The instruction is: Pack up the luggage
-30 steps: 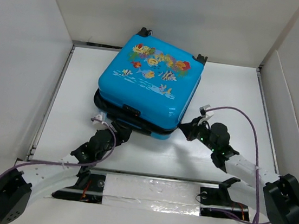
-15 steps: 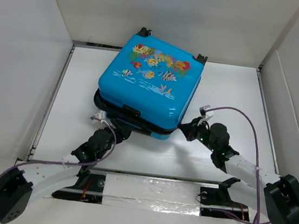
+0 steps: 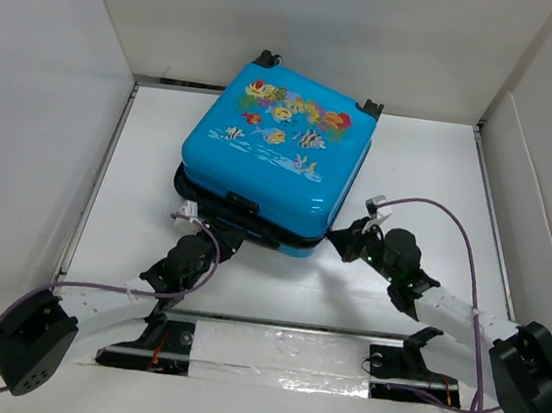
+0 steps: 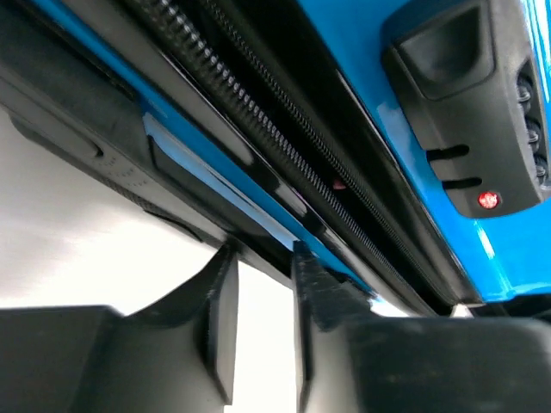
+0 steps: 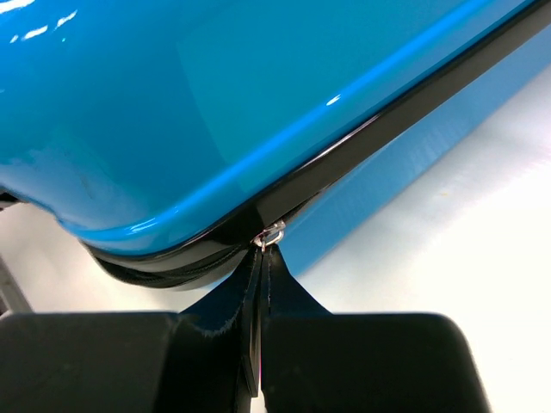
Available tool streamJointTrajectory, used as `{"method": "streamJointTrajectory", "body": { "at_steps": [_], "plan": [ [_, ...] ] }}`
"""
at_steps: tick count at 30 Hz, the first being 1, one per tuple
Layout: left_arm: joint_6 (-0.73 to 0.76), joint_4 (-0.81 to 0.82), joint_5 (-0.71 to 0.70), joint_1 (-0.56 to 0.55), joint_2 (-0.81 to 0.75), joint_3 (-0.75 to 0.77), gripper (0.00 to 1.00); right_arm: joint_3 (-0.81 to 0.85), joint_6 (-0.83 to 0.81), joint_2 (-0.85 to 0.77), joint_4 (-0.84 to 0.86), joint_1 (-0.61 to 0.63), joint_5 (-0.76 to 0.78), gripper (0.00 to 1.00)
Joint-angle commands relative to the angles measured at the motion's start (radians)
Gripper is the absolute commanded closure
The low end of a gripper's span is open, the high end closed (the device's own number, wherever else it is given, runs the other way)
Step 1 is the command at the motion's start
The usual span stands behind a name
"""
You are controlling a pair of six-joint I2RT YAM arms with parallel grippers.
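As our right gripper point(image 5: 261, 254) pinched the luggage's point(image 3: 277, 156) zipper pull point(image 5: 273, 232), our left gripper point(image 4: 263, 258) stood narrow at its rim point(image 4: 202, 176), hold unclear; zipping shut seemed next.

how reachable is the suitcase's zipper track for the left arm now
Likely yes: the left gripper sits at the suitcase's near edge, the zipper track exposed just above it with nothing between; the right gripper is away at another corner.
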Motion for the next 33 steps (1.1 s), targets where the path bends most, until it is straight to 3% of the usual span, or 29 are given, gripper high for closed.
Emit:
{"method": "streamJointTrajectory", "body": {
  "at_steps": [1,10,15,17,19,24,28,33],
  "plan": [
    [0.056,0.174,0.055,0.005,0.078,0.043,0.97,0.006,0.047,-0.023,0.013,0.062,-0.012,1.00],
    [0.031,0.312,0.023,-0.018,0.199,0.072,1.00,0.055,0.107,-0.126,-0.306,0.320,0.166,1.00],
    [0.025,0.366,0.046,-0.018,0.250,0.080,1.00,0.088,0.190,-0.140,-0.331,0.449,0.262,1.00],
    [0.019,0.407,0.055,-0.027,0.285,0.078,1.00,0.140,0.222,-0.097,-0.293,0.506,0.284,1.00],
    [0.013,0.419,0.044,-0.074,0.299,0.081,1.00,0.199,0.247,0.047,-0.236,0.547,0.350,1.00],
    [0.029,0.419,-0.011,-0.174,0.310,0.103,1.00,0.403,0.295,0.245,-0.280,0.696,0.555,1.00],
    [0.037,0.419,0.012,-0.174,0.294,0.096,1.00,0.466,0.296,0.322,-0.192,0.705,0.634,1.00],
    [0.036,0.520,0.072,-0.174,0.331,0.063,1.00,0.552,0.255,0.432,-0.104,0.616,0.518,1.00]
  ]
}}
